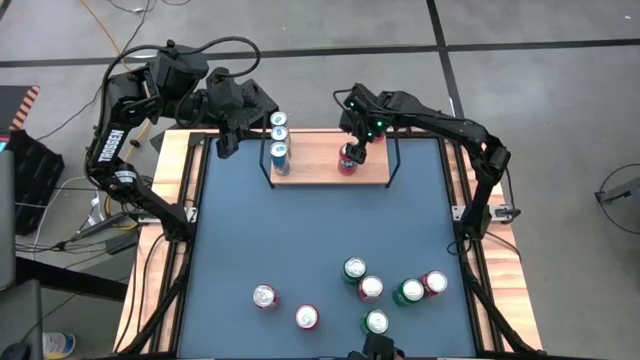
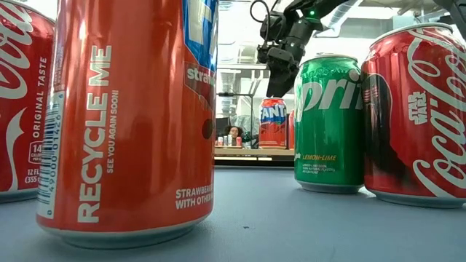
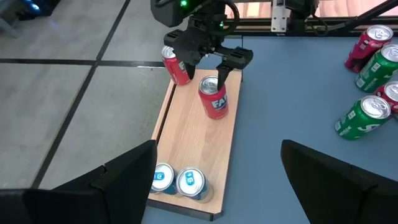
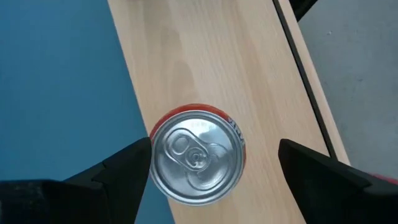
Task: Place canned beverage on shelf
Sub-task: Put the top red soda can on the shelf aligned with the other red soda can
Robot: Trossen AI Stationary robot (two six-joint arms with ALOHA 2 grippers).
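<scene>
The shelf (image 1: pixel 315 160), a light-wood board with black wire ends, stands at the table's far middle. A red Fanta can (image 3: pixel 213 98) stands upright on its base on the board, right of centre; it also shows in the high view (image 1: pixel 347 163) and the low view (image 2: pixel 273 122). My right gripper (image 3: pixel 207 65) is open just above it, a finger on either side of the can's top (image 4: pixel 196 155), touching nothing. A second red can (image 3: pixel 176 64) stands behind that gripper. My left gripper (image 1: pixel 228 140) is open and empty beyond the shelf's left end.
Three blue cans (image 1: pixel 279 135) stand at the shelf's left end. Several red and green cans (image 1: pixel 390 290) stand on the blue table near its front edge, two more to their left (image 1: pixel 285 306). The middle of the table is bare.
</scene>
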